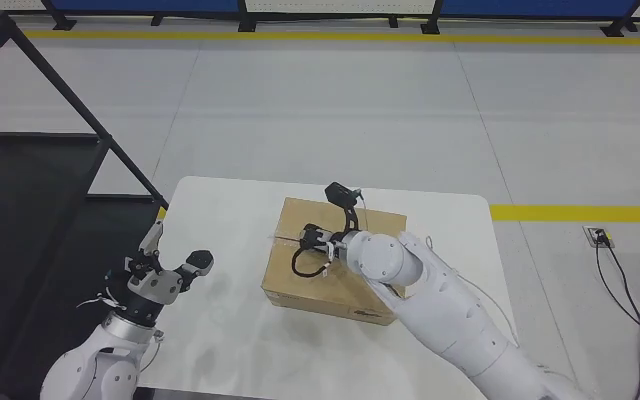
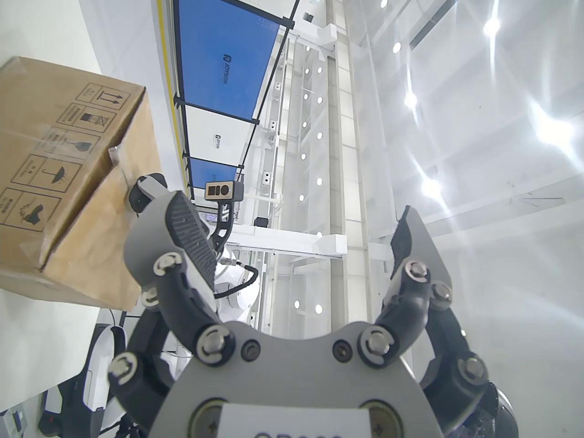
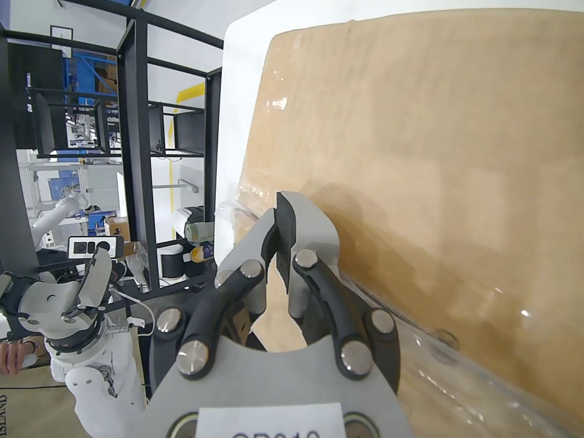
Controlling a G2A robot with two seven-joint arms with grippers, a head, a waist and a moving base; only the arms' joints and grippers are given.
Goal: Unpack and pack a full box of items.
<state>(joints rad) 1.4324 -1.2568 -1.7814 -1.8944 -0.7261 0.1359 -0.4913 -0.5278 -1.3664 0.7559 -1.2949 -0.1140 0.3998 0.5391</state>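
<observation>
Sitting on the white table (image 1: 225, 215) is the brown cardboard box (image 1: 283, 285), near the middle of the top. Its flaps are closed and clear tape (image 3: 438, 362) runs along its seam, so what is inside cannot be seen. One side of the box has a row of small black pictures (image 2: 45, 148), such as arrows, a glass and an umbrella; the tiny words by them are too small to read. The right gripper (image 3: 278, 214) is on top of the box, near the taped edge, with its fingers pressed together. Whether they pinch any tape is not clear. The left gripper (image 2: 294, 218) hangs in the air off to one side of the box, well apart from it, with its fingers spread wide and nothing between them. Past the box lies a pale floor with a yellow line (image 1: 560, 212). A black metal frame (image 1: 60, 100) stands on the left gripper's side of the box, and blue panels (image 1: 140, 5) stand far behind it.
</observation>
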